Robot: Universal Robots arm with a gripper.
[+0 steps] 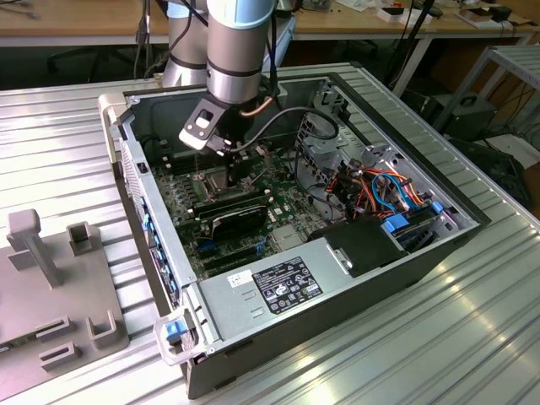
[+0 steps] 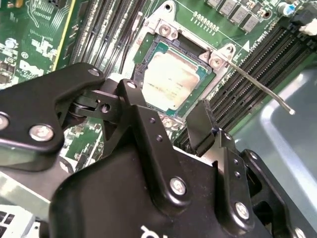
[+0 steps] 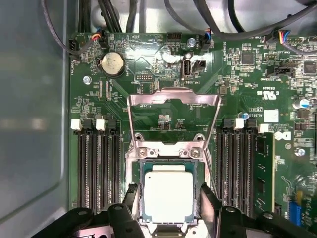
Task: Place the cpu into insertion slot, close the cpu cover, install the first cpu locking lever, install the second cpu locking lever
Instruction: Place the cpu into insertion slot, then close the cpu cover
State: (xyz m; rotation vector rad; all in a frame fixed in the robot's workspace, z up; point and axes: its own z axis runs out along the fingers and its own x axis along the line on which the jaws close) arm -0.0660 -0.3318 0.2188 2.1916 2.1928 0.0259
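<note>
The cpu [image 3: 168,196] [image 2: 173,82], silver-grey topped, lies flat in the insertion slot [image 3: 136,171] on the green motherboard. My gripper [image 3: 169,198] [image 2: 173,119] hovers just over it, open, with one black finger [image 3: 132,194] on each side of the chip and a narrow gap to its edges. The cpu cover [image 3: 173,94] is swung back, its window frame standing open beyond the socket. A thin locking lever [image 2: 262,89] sticks up unlatched beside the socket. In the exterior view my gripper [image 1: 221,164] reaches down into the open computer case above the socket [image 1: 213,181].
Black memory slots [image 3: 96,168] flank the socket, with a memory stick [image 3: 262,171] in one. A coin battery [image 3: 112,63] and cables [image 1: 388,190] are nearby. Case walls [image 1: 126,160] ring the board. A grey fixture [image 1: 51,287] stands at the exterior view's left.
</note>
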